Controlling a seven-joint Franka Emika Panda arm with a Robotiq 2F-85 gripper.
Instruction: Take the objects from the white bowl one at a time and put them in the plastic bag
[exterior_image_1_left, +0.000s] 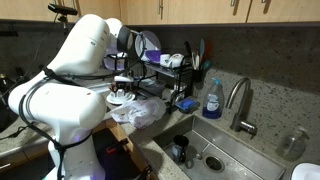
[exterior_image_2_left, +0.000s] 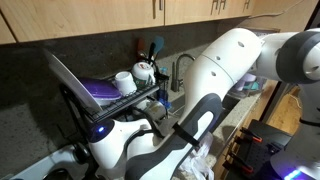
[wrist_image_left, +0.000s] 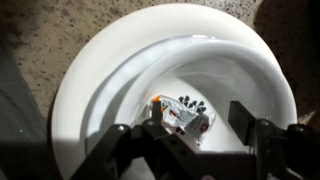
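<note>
Arm (exterior_image_1_left: 80, 60) is bent over the bench (wrist_image_left: 40, 30) w/ the tool (wrist_image_left: 185, 135) pointing straight down into the white bowl (wrist_image_left: 90, 90). In the wrist view the bowl fills nearly the whole pic, sitting on a white plate on the speckled bench top.

Tool is released: its two dark fingers (wrist_image_left: 245, 120) stand well apart, one on each side of the stuff at the bowl's bottom, and neither seems to touch anything. Between them lies a small packet (wrist_image_left: 190, 112), whitish, by dark paw-print marks on the bowl's floor, and an orange bit (wrist_image_left: 157, 100) is just beside it. Too small and blurry to tell if there's more than that in there, or what the things really are. Both lie on the bowl's floor, not lifted.

In an exterior view the bowl (exterior_image_1_left: 120, 98) sits under the tool near the bench edge. The plastic bag (exterior_image_1_left: 145, 112) lies crumpled just beside it, on the sink side. Can't see into the bag from here.

Behind them is a dish rack (exterior_image_1_left: 165, 75) w/ plates and cups. A blue soap bottle (exterior_image_1_left: 212, 100) stands next to the faucet (exterior_image_1_left: 238, 100), and the steel sink (exterior_image_1_left: 235, 160) is below.

In an exterior view from the opposite side the arm (exterior_image_2_left: 230, 70) blocks most of the bench, so bowl and tool are hidden there. Only the rack (exterior_image_2_left: 110, 100) shows clearly.
</note>
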